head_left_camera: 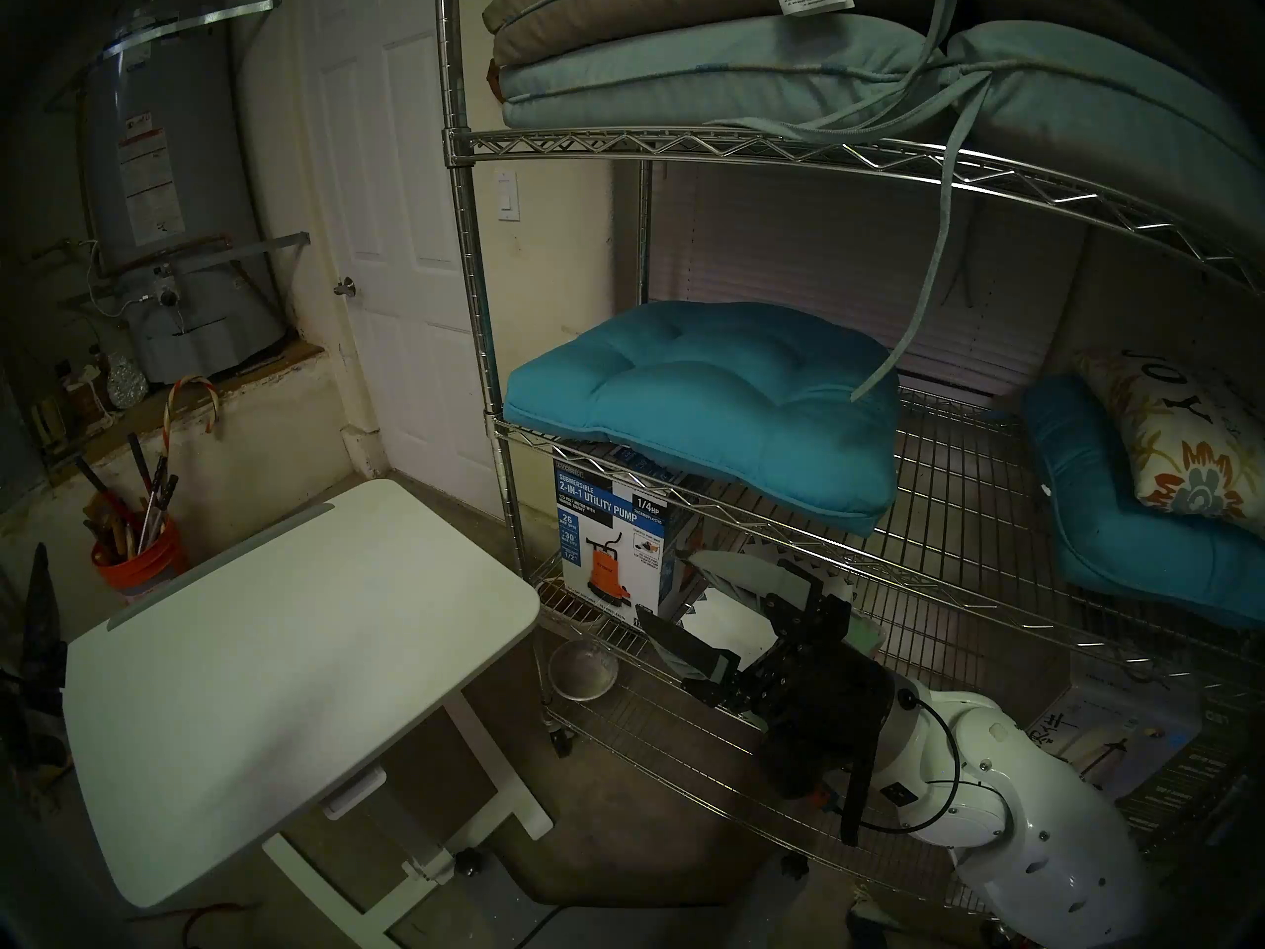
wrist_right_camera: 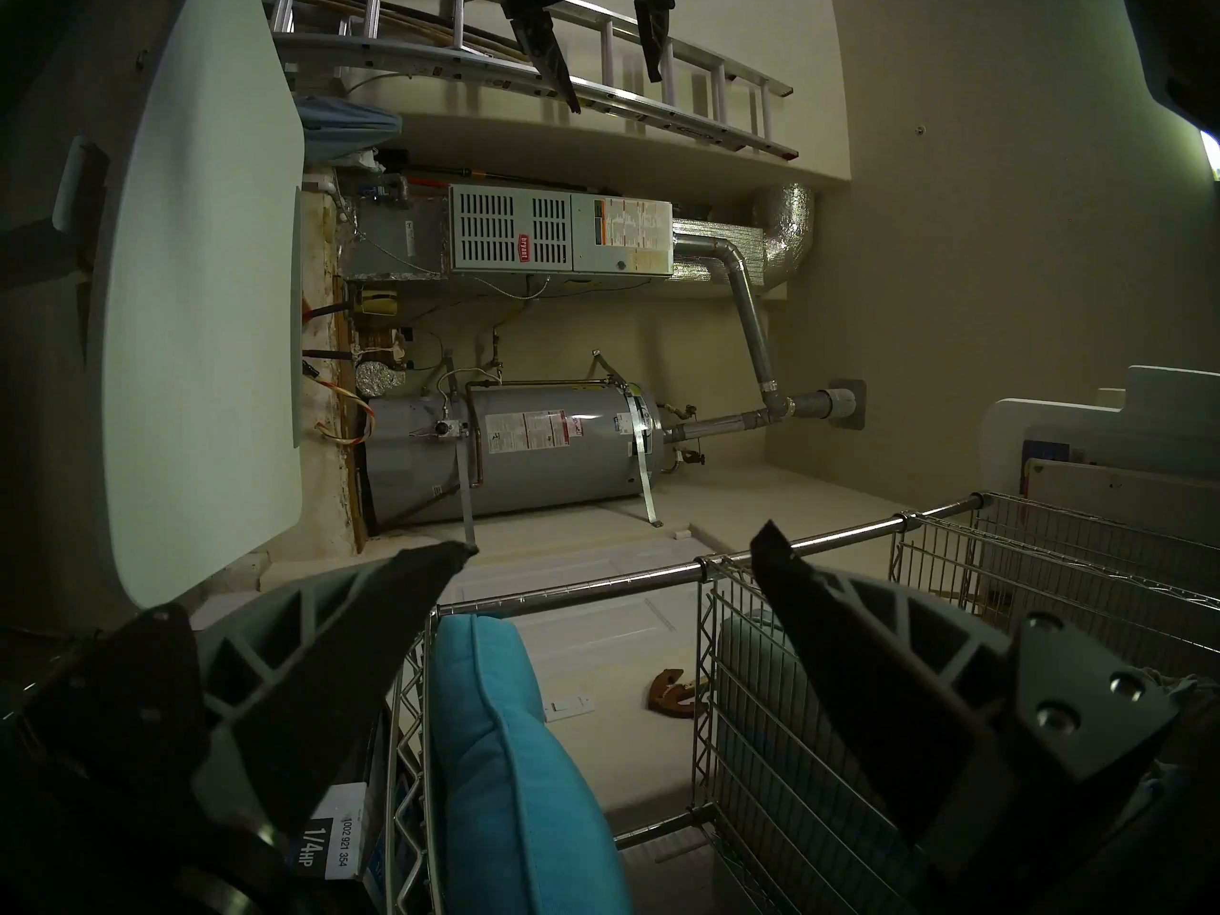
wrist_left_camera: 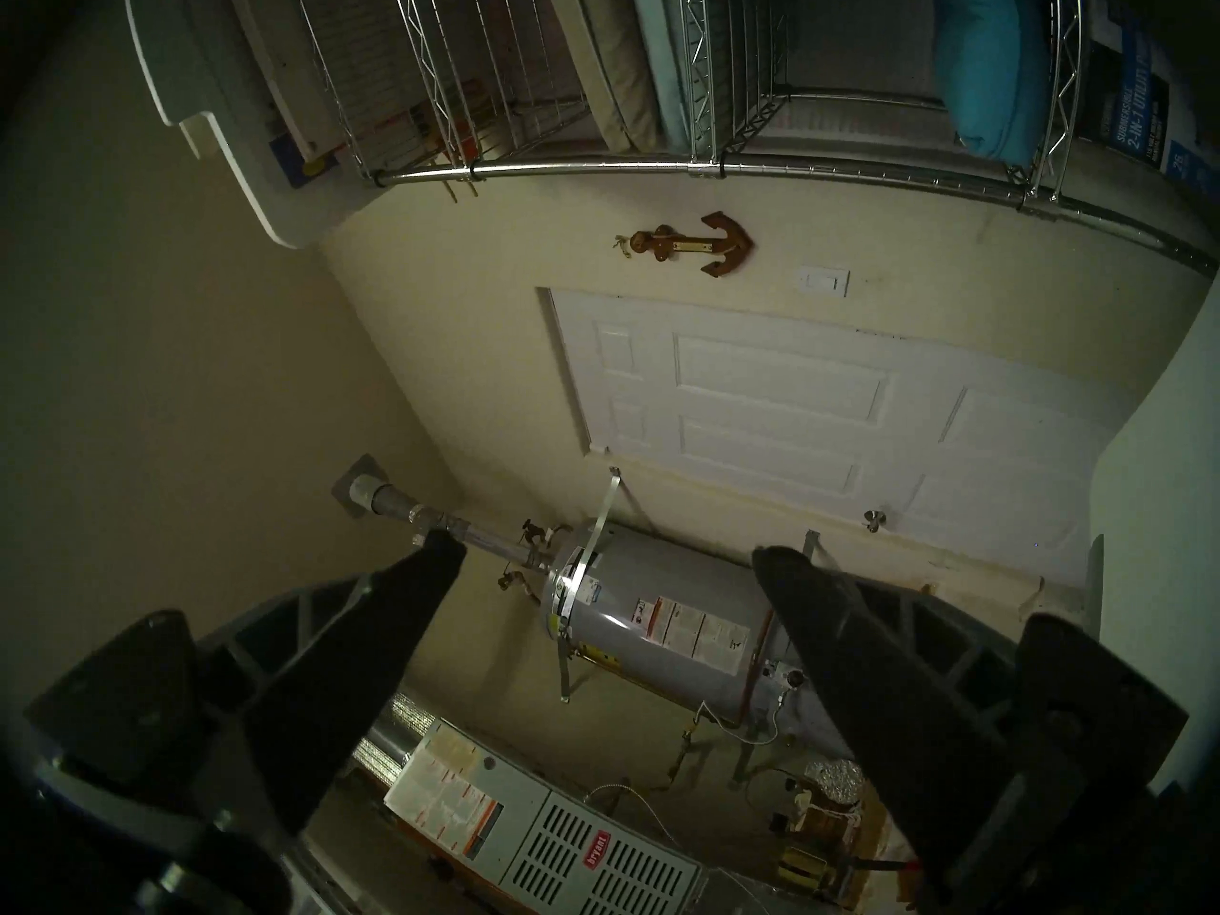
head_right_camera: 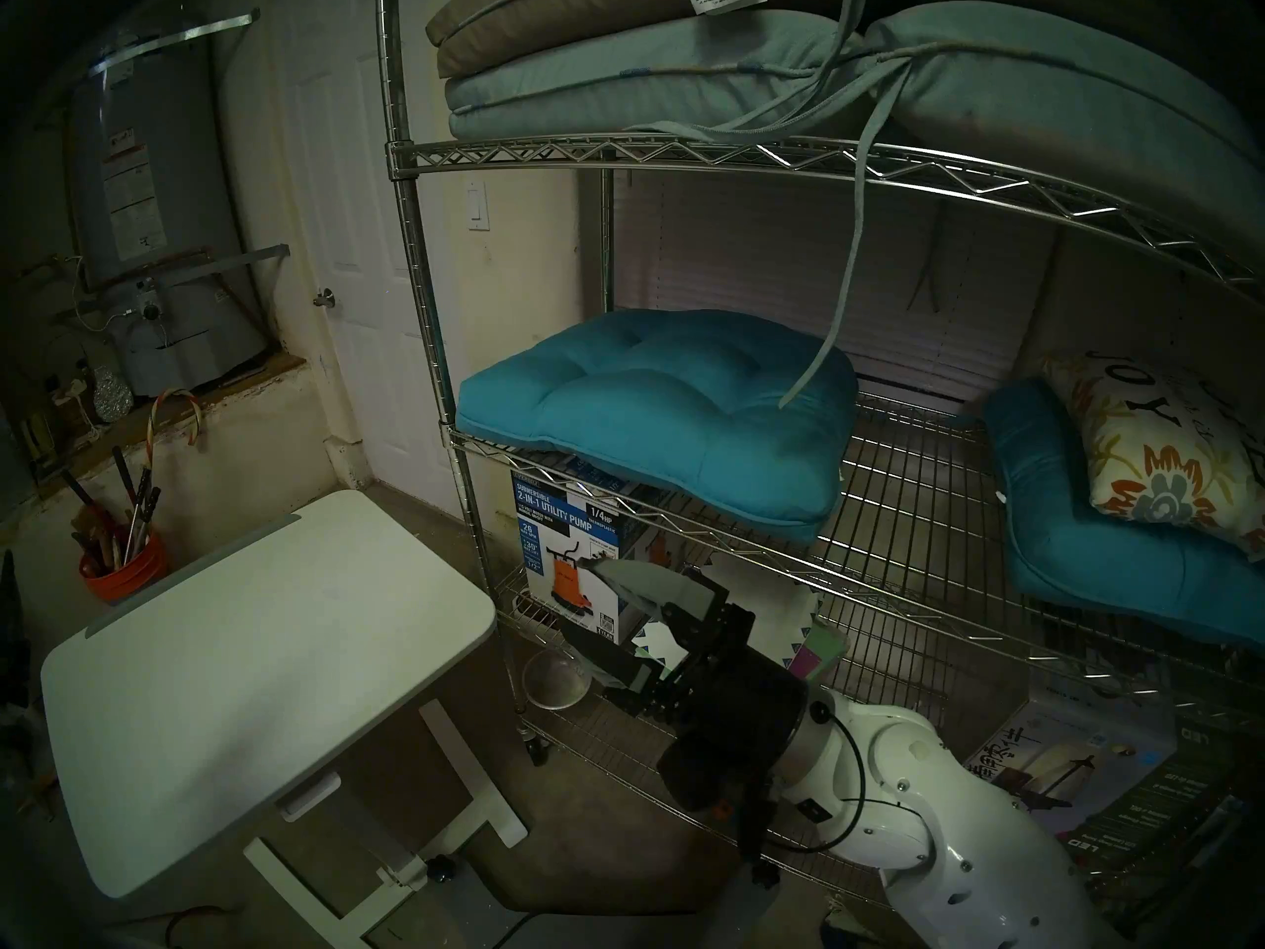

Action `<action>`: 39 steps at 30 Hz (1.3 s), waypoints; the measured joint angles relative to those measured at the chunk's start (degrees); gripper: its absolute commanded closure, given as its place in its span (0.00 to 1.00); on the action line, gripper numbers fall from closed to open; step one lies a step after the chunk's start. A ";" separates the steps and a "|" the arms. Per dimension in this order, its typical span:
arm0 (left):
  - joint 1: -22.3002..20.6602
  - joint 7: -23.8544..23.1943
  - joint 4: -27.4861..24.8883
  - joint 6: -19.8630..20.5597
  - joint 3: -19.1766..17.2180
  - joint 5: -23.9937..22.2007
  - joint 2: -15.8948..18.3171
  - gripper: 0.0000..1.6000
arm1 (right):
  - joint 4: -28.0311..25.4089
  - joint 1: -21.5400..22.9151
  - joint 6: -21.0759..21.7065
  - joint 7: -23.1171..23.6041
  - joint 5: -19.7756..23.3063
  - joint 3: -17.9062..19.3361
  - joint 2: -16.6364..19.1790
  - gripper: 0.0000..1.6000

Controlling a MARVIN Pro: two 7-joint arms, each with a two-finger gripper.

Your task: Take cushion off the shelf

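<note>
The teal tufted cushion (head_left_camera: 705, 406) lies flat on the middle tier of the chrome wire shelf (head_left_camera: 472, 242), its front corner overhanging the tier's edge. My right gripper (head_left_camera: 667, 588) is open and empty, below that tier and under the cushion's front edge, tilted on its side. In the right wrist view the cushion (wrist_right_camera: 515, 762) lies edge-on just beyond the open fingers, slightly towards the left finger. My left gripper (wrist_left_camera: 607, 554) is open and empty, far left of the shelf, facing the water heater. The cushion's corner also shows in the left wrist view (wrist_left_camera: 983, 68).
A white tilting table (head_left_camera: 274, 653) stands left of the shelf. A pump box (head_left_camera: 609, 537) and a clear bowl (head_left_camera: 582, 667) sit on the bottom tier. Pale cushions (head_left_camera: 684, 57) lie above, one tie (head_left_camera: 917, 297) dangling onto the teal cushion. A bent teal cushion (head_left_camera: 1095, 516) holds a floral pillow.
</note>
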 measured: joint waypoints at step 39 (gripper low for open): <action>-21.57 -7.28 16.77 -1.38 5.16 11.20 22.38 0.00 | 0.06 0.01 -0.01 0.04 0.00 -0.01 -0.01 0.00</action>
